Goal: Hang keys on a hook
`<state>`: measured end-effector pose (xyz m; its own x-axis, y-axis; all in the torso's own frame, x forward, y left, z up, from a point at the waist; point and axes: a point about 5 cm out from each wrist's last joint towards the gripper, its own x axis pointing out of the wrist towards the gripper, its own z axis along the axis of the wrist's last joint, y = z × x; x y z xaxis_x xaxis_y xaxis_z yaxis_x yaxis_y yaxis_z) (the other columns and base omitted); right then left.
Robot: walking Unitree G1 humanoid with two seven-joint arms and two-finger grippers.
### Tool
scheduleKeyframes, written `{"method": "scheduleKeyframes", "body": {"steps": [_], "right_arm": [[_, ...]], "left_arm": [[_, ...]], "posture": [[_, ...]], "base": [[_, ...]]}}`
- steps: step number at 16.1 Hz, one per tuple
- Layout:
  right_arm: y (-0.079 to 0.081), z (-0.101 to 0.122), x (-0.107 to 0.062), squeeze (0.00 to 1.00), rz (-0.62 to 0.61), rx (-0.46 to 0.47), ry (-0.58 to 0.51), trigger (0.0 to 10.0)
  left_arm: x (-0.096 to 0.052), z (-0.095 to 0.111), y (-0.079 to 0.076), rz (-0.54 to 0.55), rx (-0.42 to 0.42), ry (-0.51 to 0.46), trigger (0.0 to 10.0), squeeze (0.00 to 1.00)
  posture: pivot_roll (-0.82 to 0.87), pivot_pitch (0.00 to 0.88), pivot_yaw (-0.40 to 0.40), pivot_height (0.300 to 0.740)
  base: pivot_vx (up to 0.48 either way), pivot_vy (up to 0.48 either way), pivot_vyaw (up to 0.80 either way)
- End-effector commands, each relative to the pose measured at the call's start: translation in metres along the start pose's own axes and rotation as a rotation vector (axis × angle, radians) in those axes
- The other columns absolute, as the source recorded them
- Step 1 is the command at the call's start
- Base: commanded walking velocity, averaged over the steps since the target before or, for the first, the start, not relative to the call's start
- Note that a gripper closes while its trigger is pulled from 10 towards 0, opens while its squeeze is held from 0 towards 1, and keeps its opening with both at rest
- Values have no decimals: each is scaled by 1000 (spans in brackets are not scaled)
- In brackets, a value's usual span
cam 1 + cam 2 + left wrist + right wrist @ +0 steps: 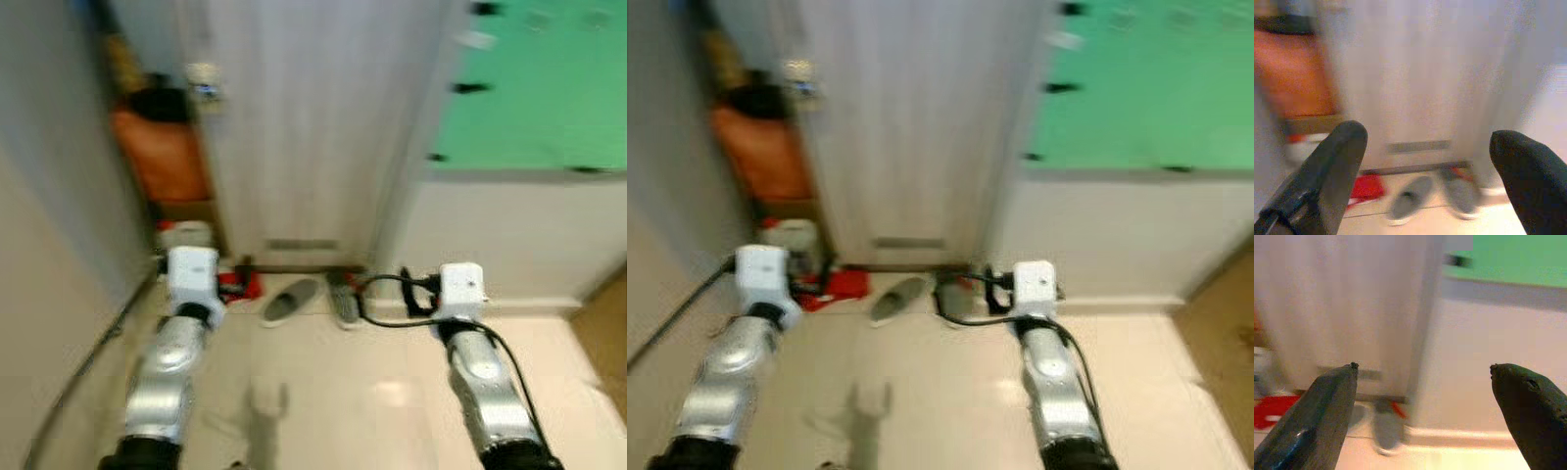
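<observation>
My two silver forearms reach forward over a pale tiled floor (323,392), the left at seven o'clock, the right at five. My left gripper (1430,171) has its fingers spread wide, nothing between them; my right gripper (1425,411) is likewise parted and empty. At twelve stands a grey panelled door (294,127) with two grey slippers (291,300) at its foot and something red (240,285) at eleven. Green panelling (549,88) fills two o'clock. Blur hides any writing; I cannot make out keys or hook.
</observation>
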<state>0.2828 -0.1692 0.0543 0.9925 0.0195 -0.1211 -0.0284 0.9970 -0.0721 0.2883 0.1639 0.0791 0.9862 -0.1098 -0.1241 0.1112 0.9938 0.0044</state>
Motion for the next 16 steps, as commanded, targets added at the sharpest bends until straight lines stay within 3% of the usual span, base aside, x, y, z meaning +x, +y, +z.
{"method": "scheduleKeyframes", "body": {"steps": [1,2,5,7,9,12,16], "right_arm": [[0,2,-4,0,-21,43,-41,10000],[1,2,-4,0,-31,85,-31,10000],[4,-3,-6,0,-10,29,-21,10000],[-2,-12,-12,0,-27,17,6,10000],[-3,-18,-13,0,-75,126,58,10000],[-2,-8,-8,0,-58,87,14,10000],[-6,-13,-12,0,-57,78,35,10000]], "left_arm": [[2,1,0,-38,-27,11,10000,0],[3,3,0,-39,-23,9,10000,0],[5,0,4,-6,-6,26,10000,0],[4,5,0,-47,15,9,10000,0],[5,4,-2,-67,15,14,10000,0],[4,0,-7,-92,32,28,10000,0],[7,2,-9,-88,38,16,10000,0]], "posture": [[31,0,14,740],[28,0,14,740],[11,0,19,740],[12,0,20,740],[1,0,25,740],[-4,0,23,740],[-7,0,17,740]], "base": [[0,0,-744],[0,0,-775],[0,0,-771],[0,0,-763],[0,0,-763],[0,-480,-756],[0,-476,-752]]}}
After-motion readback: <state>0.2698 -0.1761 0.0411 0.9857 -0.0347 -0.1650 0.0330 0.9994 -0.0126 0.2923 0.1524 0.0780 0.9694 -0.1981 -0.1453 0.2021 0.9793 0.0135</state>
